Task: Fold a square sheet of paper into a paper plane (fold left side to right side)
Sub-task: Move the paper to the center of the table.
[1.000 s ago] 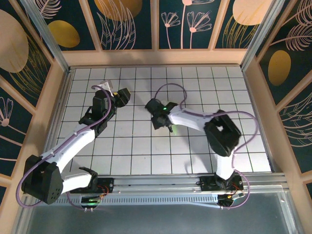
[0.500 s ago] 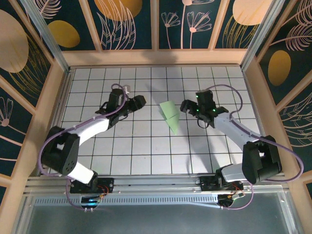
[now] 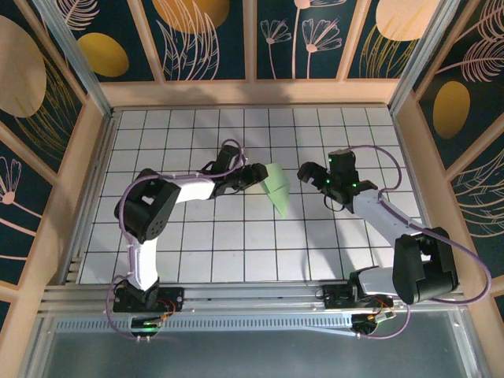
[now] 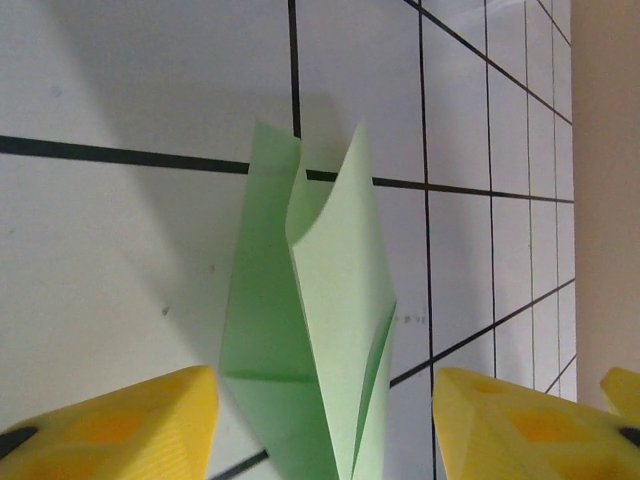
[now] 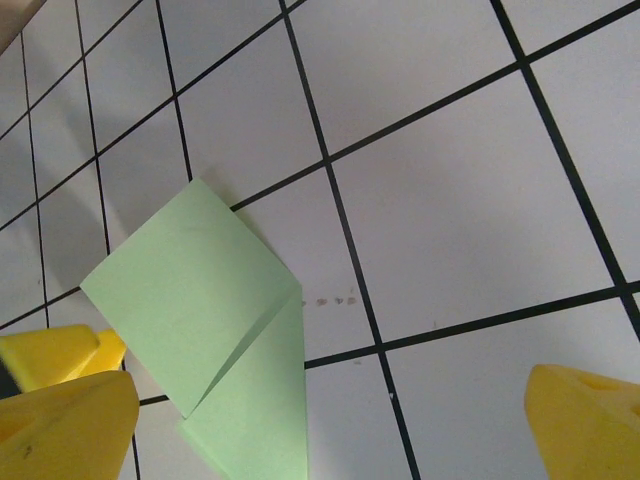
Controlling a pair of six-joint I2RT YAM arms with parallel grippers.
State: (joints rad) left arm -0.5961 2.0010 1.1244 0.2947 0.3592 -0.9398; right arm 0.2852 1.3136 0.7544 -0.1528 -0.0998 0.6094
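The pale-green paper [image 3: 276, 187] lies mid-table, folded into a slim pointed shape with its tip toward the near edge. In the left wrist view the paper [image 4: 310, 330] has a centre crease and its flaps lift off the tiles. My left gripper [image 3: 257, 175] is at the paper's left edge. It is open [image 4: 320, 440], with the paper between the yellow fingers [image 4: 110, 430] but untouched. My right gripper [image 3: 307, 173] stands open [image 5: 330, 430] about one tile right of the paper [image 5: 200, 300], nothing between its fingers.
The white grid table [image 3: 236, 236] is bounded by wooden walls [image 3: 252, 93] at the back and sides. The left arm's elbow [image 3: 142, 209] rests over the left-centre tiles, and the right arm's elbow [image 3: 425, 264] sits at the near right.
The right gripper has pulled away to the right, uncovering the paper. The left gripper has swung right from the left tiles up to the paper's left edge.
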